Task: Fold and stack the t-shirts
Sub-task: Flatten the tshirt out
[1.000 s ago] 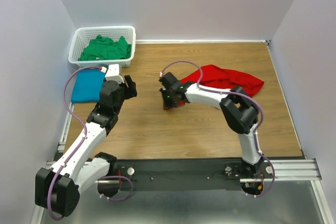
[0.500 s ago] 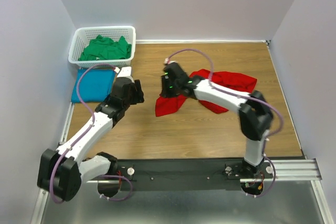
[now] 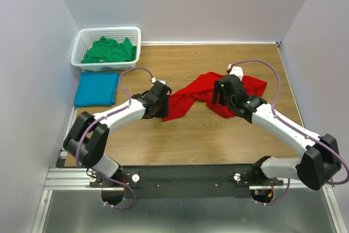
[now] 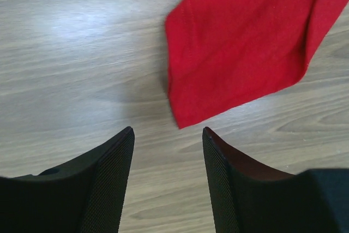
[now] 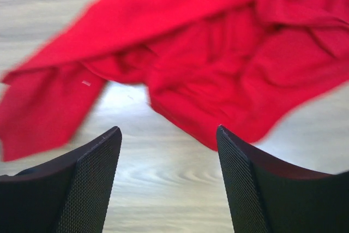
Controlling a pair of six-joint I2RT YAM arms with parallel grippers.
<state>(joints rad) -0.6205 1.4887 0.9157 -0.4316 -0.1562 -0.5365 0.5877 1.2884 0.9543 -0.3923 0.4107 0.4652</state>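
Observation:
The red t-shirt (image 3: 191, 95) lies crumpled and stretched across the middle of the table, with a corner flap pointing left. My left gripper (image 3: 163, 107) is open just left of that flap; in the left wrist view the flap (image 4: 240, 47) lies ahead of the empty gripper (image 4: 168, 130). My right gripper (image 3: 219, 100) hovers open over the shirt's middle, and the bunched red cloth (image 5: 218, 64) lies just beyond its fingers (image 5: 103, 156). A folded teal t-shirt (image 3: 96, 88) lies flat at the left. The green t-shirt (image 3: 109, 51) sits crumpled in the basket.
The white lattice basket (image 3: 107, 30) stands in the far left corner, right behind the teal shirt. Walls close in the table on the left, back and right. Bare wood shows in front of the red shirt.
My right gripper has opened, let go of the red shirt's left corner and drawn back to the right over the shirt. The left arm has swung right, up to that corner.

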